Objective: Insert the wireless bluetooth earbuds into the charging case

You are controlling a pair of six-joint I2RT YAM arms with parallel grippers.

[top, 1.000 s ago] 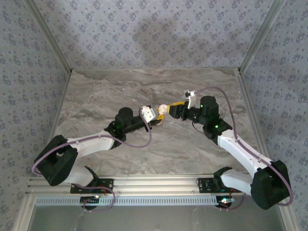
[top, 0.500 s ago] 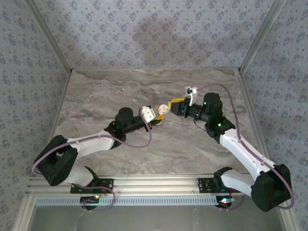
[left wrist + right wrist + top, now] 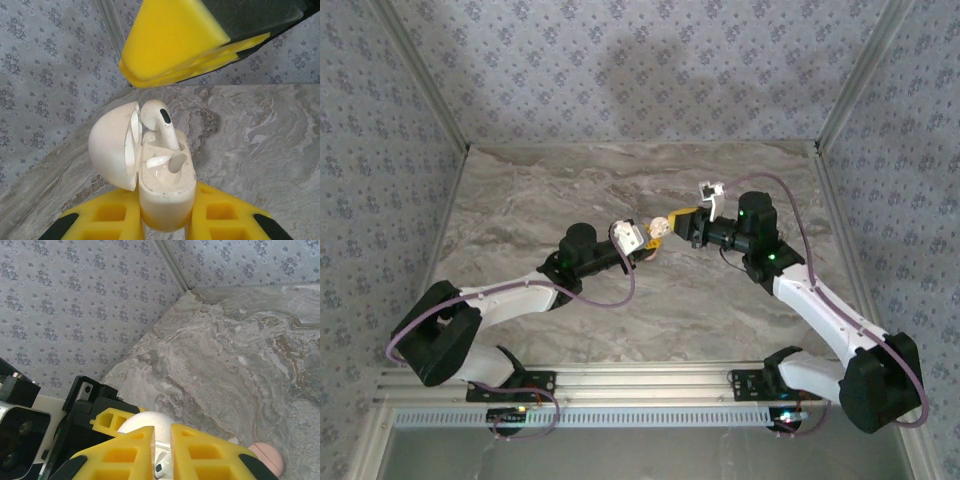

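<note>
Earbud (image 3: 159,120) stands half-seated in the open charging case (image 3: 165,192) between left jaws.

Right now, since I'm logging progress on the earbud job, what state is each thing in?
charging case, lid open
left pincer, shut on the charging case
right pincer, shut, just above the case
first earbud, stem in its slot, head sticking up
second slot in the case, empty
pink puck, flat on the table

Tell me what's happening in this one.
The left gripper holds the open charging case. One slot is empty; one earbud stands stem-down, not fully seated. The right gripper hovers just above it, fingers nearly together.
</note>
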